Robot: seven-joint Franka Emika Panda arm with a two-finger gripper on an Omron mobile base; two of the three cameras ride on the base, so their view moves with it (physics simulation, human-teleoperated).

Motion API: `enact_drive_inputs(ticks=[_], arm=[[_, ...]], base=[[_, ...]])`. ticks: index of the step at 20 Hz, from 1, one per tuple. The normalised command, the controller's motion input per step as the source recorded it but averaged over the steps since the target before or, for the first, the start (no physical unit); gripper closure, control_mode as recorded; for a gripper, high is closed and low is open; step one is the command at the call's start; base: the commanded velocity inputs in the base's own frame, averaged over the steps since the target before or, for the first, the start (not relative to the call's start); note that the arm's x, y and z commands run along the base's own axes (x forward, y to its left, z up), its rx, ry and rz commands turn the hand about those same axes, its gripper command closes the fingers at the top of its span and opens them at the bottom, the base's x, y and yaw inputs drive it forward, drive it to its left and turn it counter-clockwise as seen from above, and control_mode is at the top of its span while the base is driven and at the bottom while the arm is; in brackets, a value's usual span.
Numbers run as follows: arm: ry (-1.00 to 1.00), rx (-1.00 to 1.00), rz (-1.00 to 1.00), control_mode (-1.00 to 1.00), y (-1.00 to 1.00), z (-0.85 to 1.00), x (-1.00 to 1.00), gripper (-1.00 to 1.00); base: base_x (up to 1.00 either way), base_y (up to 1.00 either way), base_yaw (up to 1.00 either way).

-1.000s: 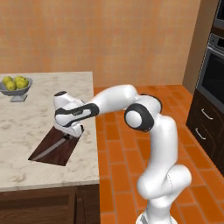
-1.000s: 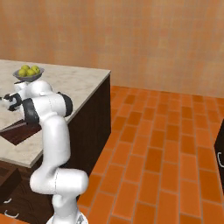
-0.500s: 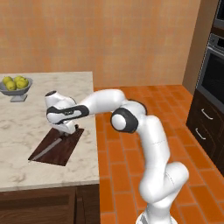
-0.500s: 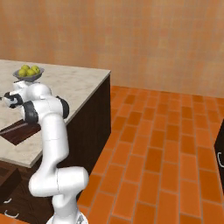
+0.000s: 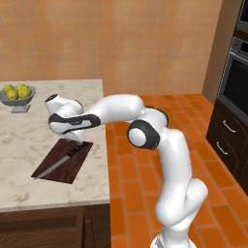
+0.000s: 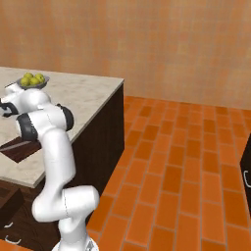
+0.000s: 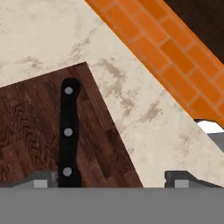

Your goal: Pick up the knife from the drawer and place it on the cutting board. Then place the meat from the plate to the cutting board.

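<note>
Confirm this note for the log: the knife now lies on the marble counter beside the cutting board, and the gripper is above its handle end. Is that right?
Not quite. The knife lies on the cutting board itself, not on the counter beside it. The left base view shows the blade running along the board, and the hand view shows the black handle on the dark wood. The gripper is indeed above its handle end.

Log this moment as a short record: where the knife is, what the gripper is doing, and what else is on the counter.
knife: lying flat on the cutting board, black handle toward the gripper
gripper: above the handle end of the knife, open, nothing between the fingers
counter: pale marble, carries the board
bowl: grey, holds yellow fruit, at the far end of the counter
first step: knife on board, done
</note>
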Motion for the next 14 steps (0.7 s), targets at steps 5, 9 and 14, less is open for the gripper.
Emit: enact_drive_inputs(ticks=[5,9,14], arm=[[-0.35,0.05,0.05,-1.0,-1.0,0.72,-1.0,-1.0],[-0.33,0.04,0.1,-1.0,-1.0,0.63,-1.0,-1.0],[-0.32,0.03,0.24,-1.0,-1.0,0.63,-1.0,-1.0]], base=[[0.0,0.0,0.0],[0.0,0.0,0.0],[0.0,0.0,0.0]])
